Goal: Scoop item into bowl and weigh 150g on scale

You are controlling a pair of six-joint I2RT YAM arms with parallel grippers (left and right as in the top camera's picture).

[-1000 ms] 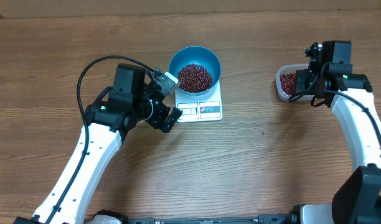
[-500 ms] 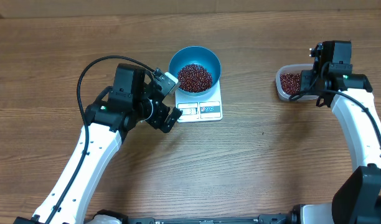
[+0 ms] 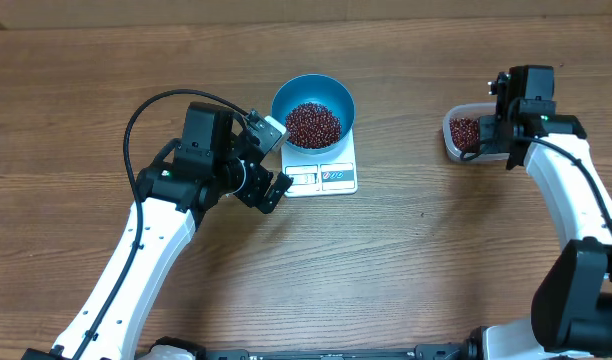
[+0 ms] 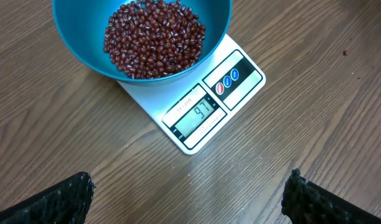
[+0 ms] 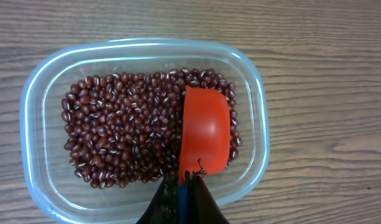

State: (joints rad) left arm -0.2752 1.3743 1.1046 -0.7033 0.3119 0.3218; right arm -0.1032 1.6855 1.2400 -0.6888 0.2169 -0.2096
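Observation:
The blue bowl [image 3: 331,92] [image 4: 84,37] stands on the white scale [image 3: 336,178] [image 4: 240,81] and holds a heap of dark red beans [image 3: 313,124] [image 4: 154,38]. The scale's display shows digits that start with 97. My left gripper [image 3: 278,160] [image 4: 189,186] is open just left of the scale, with nothing between its fingers. My right gripper [image 3: 486,140] [image 5: 183,186] is shut on the blue handle of a red scoop [image 5: 206,130]. The scoop lies in more beans [image 5: 122,134] inside the clear tub [image 3: 448,140] [image 5: 28,124].
The tub sits at the right of the wooden table [image 3: 426,250], well apart from the scale. A single stray bean [image 4: 345,53] lies on the wood to the right of the scale.
My right wrist has shifted slightly over the tub with the scoop. The left arm, bowl and scale have stayed still.

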